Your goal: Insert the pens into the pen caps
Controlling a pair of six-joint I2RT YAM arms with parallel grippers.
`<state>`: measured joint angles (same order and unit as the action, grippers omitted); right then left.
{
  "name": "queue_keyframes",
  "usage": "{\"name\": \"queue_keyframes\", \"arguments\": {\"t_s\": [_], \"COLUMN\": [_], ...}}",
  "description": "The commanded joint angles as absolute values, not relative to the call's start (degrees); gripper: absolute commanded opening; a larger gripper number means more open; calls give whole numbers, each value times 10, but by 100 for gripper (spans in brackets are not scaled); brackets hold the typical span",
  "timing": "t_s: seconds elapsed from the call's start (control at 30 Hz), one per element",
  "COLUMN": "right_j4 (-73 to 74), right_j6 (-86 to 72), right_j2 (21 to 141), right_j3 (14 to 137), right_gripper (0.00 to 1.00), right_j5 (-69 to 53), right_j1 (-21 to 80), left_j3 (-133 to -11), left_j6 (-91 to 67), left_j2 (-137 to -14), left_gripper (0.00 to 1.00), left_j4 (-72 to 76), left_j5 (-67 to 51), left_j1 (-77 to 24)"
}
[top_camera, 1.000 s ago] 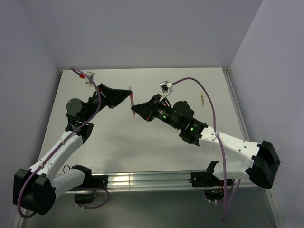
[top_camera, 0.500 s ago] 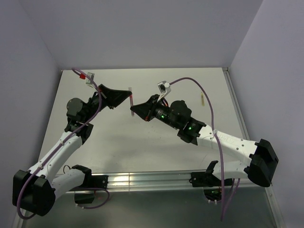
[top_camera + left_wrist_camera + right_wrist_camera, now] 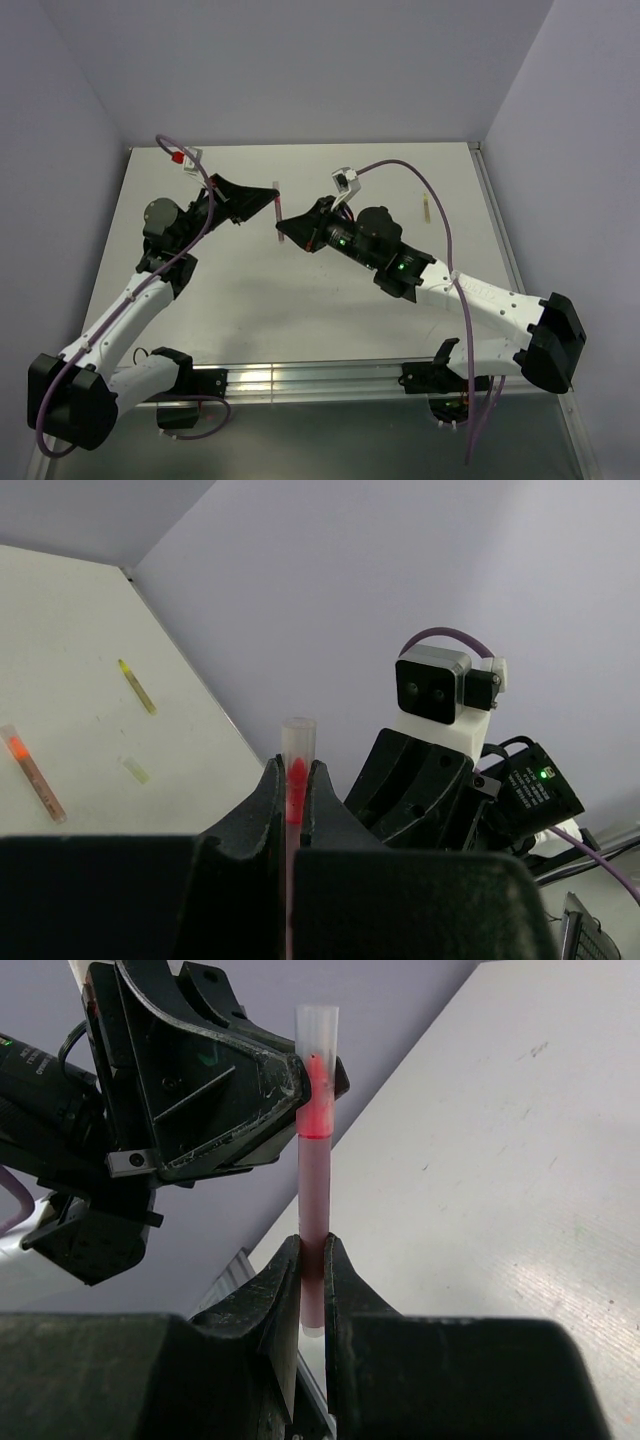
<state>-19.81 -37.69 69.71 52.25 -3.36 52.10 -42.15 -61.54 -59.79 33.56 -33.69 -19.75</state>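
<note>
Both arms are meeting up in mid-air over the middle of the tabletop [image 3: 250,290], a bit toward the far edge, and they've both got hold of the same red pen [image 3: 313,1180]. The left gripper [image 3: 297,770] is clenched tight on it near one end. The right gripper [image 3: 312,1252] is pinched on it lower down, toward the other end. So the pen is bridged between the two sets of fingers, well clear of the surface.

There's a short, pale, see-through bit sticking out just past the left fingers, with red showing inside it. Honestly can't tell if that's a cap sitting on the tip or just the pen's own end.

Down on the tabletop, the tan-olive pen [image 3: 427,210] is lying flat in the far half, over toward the right edge. From the left wrist view there's a tiny yellow-green pen cap [image 3: 137,770] near it, not touching. A pinkish stick [image 3: 33,772] with an orange-red end lies well apart from both.
</note>
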Motion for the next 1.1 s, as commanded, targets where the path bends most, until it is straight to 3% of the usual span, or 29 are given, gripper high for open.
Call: {"name": "queue_keyframes", "arguments": {"t_s": [0.0,0.4,1.07], "right_j4": [-204,-77,-31], "right_j6": [-381,-410,-438], "right_j2": [694,709,734], "right_j3": [577,622,629], "right_gripper": [0,1,25], "right_j5": [4,11,3], "right_j1": [510,510,505], "left_j3": [-448,-478,-491], "left_j6": [-649,-696,-690], "left_j2": [-611,-652,-664], "left_gripper": [0,0,0], "left_j4": [293,245,166], "left_j5": [-373,-346,-314], "left_j1": [-212,-215,-225]}}
